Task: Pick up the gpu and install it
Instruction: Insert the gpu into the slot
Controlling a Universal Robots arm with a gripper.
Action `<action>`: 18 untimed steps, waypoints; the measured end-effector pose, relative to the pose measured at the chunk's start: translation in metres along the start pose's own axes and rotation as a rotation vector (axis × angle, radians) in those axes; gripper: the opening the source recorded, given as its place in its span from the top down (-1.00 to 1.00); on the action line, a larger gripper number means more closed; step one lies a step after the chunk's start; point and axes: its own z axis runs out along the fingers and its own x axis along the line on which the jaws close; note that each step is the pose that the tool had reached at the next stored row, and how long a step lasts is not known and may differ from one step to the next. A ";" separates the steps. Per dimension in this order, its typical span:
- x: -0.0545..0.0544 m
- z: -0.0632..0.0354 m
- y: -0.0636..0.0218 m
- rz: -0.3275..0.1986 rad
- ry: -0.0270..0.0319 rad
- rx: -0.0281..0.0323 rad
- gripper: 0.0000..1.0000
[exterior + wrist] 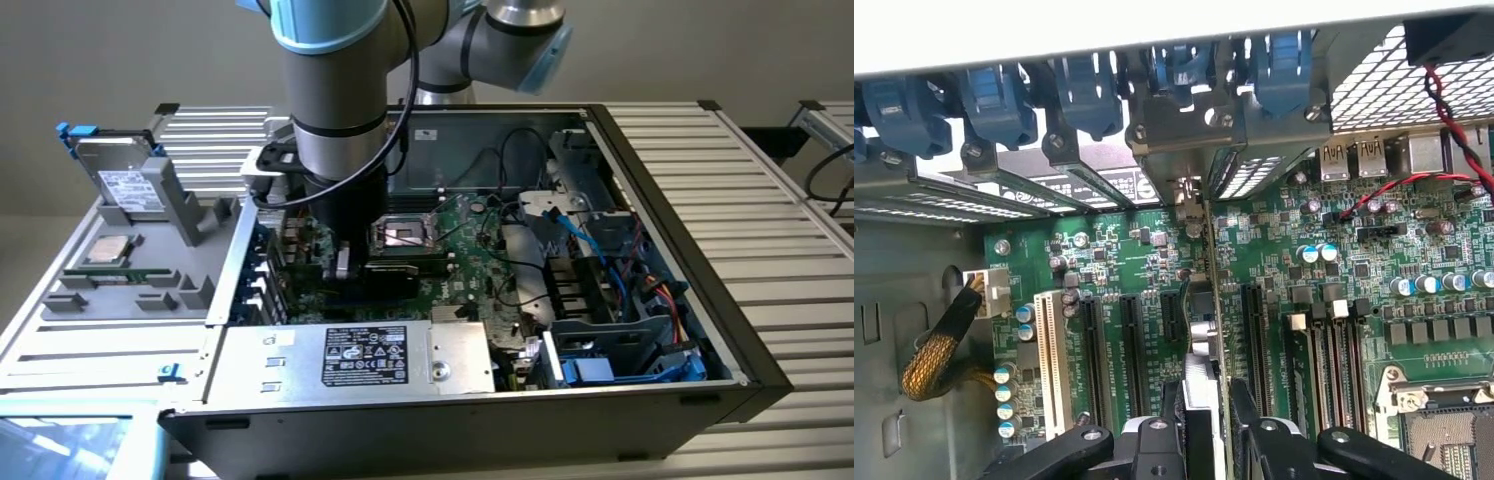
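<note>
The gpu (1216, 300) shows edge-on in the wrist view as a thin upright card, its metal bracket end against the case's rear slot openings. My gripper (1207, 405) is shut on it, with one black finger (1174, 412) on each side. The card stands over the green motherboard (1104, 250), between two black expansion slots (1172, 320); I cannot tell whether its lower edge sits in a slot. In the exterior view the gripper (350, 268) reaches down into the open computer case (747, 330), beside the CPU socket (400, 235), with the dark card (394, 270) under it.
Blue slot latches (1089, 90) line the case's rear wall. A white slot (1049, 350) and a braided cable (934, 360) lie to one side, memory slots (1324, 350) to the other. The power supply (360, 355) sits at the case rear. A grey tray (134, 270) holds a silver drive (127, 185).
</note>
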 end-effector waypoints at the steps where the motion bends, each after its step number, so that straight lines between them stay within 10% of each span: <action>1: 0.000 0.0002 0.0002 0.000 -0.0001 0.0001 0.43; 18: -0.001 0.0011 0.0007 0.015 0.0030 0.0001 0.43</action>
